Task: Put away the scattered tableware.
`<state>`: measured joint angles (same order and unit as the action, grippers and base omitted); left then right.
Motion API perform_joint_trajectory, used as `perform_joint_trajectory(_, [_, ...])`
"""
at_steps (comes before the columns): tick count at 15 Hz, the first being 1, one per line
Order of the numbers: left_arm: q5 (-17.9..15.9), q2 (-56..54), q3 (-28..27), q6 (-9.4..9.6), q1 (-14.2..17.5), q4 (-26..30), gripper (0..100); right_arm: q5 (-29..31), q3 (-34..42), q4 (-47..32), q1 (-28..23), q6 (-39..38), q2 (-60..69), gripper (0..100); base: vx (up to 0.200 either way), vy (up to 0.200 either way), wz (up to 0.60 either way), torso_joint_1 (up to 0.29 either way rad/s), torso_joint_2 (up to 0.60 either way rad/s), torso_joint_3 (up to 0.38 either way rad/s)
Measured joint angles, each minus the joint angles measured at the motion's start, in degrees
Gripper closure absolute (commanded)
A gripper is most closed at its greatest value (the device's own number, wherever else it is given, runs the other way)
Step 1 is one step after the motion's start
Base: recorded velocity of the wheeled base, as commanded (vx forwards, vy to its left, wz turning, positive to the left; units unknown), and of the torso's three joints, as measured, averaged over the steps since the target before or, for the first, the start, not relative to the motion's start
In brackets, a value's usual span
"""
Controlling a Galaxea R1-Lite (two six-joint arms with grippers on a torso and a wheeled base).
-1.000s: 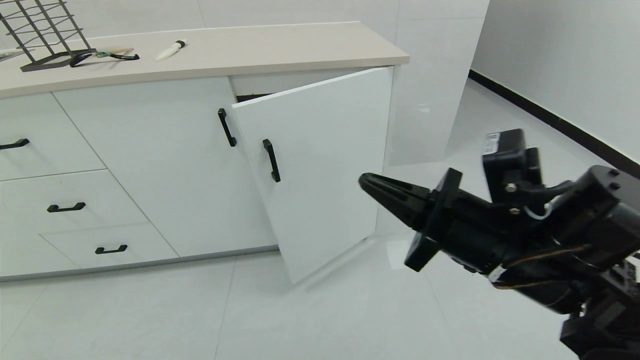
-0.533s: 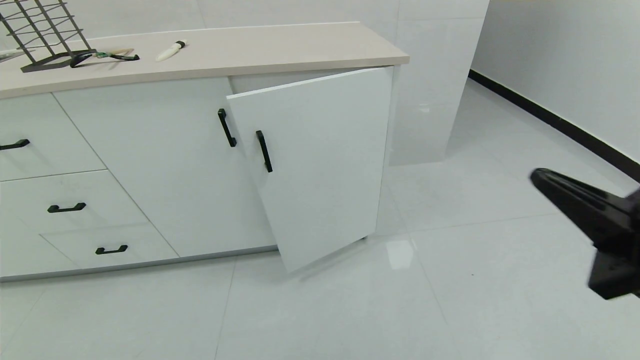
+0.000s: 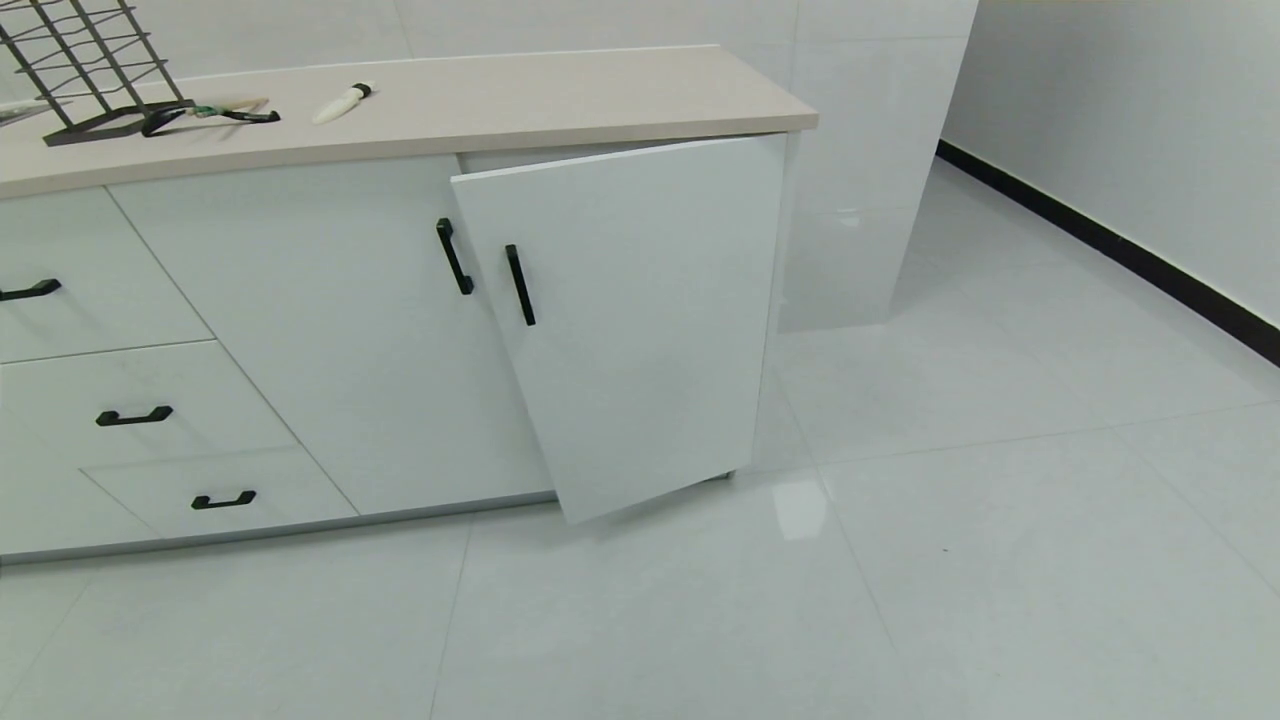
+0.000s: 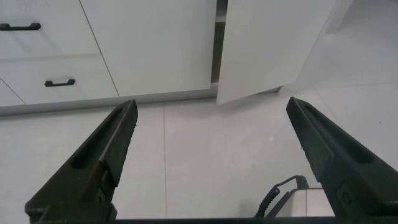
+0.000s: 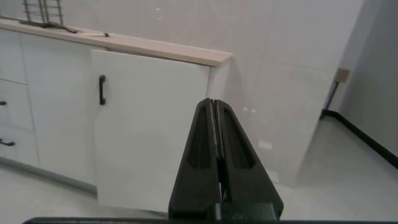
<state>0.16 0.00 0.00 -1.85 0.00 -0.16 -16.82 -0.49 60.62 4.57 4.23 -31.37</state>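
walls (image 3: 870, 150): white tile, top | baseboard (image 3: 1110, 245): black, right | floor (image 3: 900, 600): glossy pale tile, lower half | counter (image 3: 560, 95): beige, upper left | cabinet door (image 3: 640, 310): white, ajar, centre | drawers (image 3: 140, 395): left

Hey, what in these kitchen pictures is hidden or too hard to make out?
Cupboard's inside: head view, hidden behind the ajar cabinet door.
Wire rack: head view, cut off by the top and left edges.
Utensils beside it on the countertop: head view, too small to tell their kind.
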Motion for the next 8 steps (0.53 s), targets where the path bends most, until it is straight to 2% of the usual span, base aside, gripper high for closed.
perform_joint_trajectory(2, [0.02,0.0,0.0,0.02,0.0,0.02,0,-0.04,0.16,-17.58,-1.52,-0.38,11.63,100,0.0,0.0,0.0,0.0,0.0,0.0])
perform_joint_trajectory(3, [0.05,0.0,0.0,-0.02,0.0,0.0,0,-0.04,0.22,-28.95,-2.32,-0.54,17.31,100,0.0,0.0,0.0,0.0,0.0,0.0])
perform_joint_trajectory(4, [0.02,0.05,0.0,0.02,0.02,0.0,0,-0.09,0.27,-36.24,-3.06,-0.71,21.59,100,0.0,0.0,0.0,0.0,0.0,0.0])
perform_joint_trajectory(8, [0.05,0.18,-0.02,0.0,0.13,0.0,0,0.27,0.44,-53.38,-4.36,-0.93,29.68,100,0.0,0.0,0.0,0.0,0.0,0.0])
